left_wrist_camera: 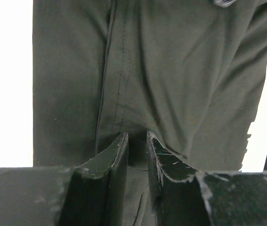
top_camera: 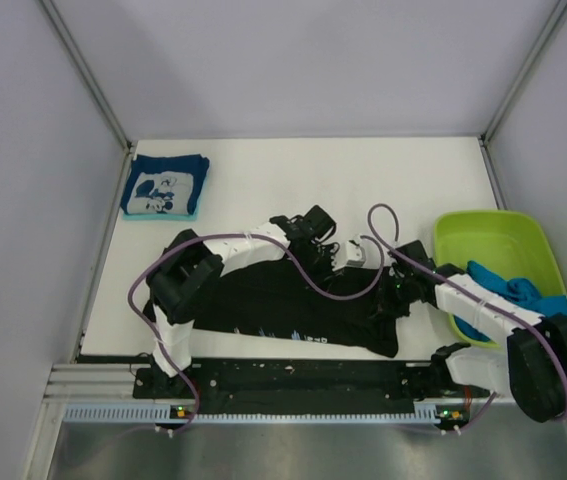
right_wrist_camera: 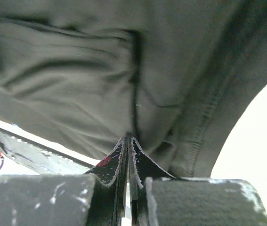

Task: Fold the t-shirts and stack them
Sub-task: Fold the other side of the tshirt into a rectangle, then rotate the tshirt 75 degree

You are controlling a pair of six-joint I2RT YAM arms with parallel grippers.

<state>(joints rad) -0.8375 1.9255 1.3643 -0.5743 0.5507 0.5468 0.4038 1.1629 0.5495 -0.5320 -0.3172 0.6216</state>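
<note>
The black shirt [top_camera: 283,310] lies spread across the near part of the table [top_camera: 363,180], between the 2 arms, with its far right part gathered up where both arms meet.

The left pincer [left_wrist_camera: 137,141] is nearly closed, and a fold of the black cloth beside a stitched seam lies beneath the narrow gap, so it does not look like a grip on the shirt. The right pincer [right_wrist_camera: 129,139] is closed tight on a thin crease of the same shirt, near a hem.

The step in hand appears to be a fold of the black shirt. To do it well, I would grip the cloth with the left pincer too, then move the 2 pincers together at the same height, so the cloth between them stays taut and does not sag or twist. The lifted edge should travel over the flat part and land square to the near hem. Lift enough that the lower layer is not dragged. Let go only once the fold lies flat, the right grip last if it slips.

Count:
- 1 black shirt, in work.
- 1 navy shirt [top_camera: 166,186], folded at the far left corner. A pale blue edge shows under it, and I cannot tell if that is a 2nd shirt.
- Blue shirts [top_camera: 508,288] heaped in 1 green tub [top_camera: 483,235] at the right. Their number I cannot tell.
</note>
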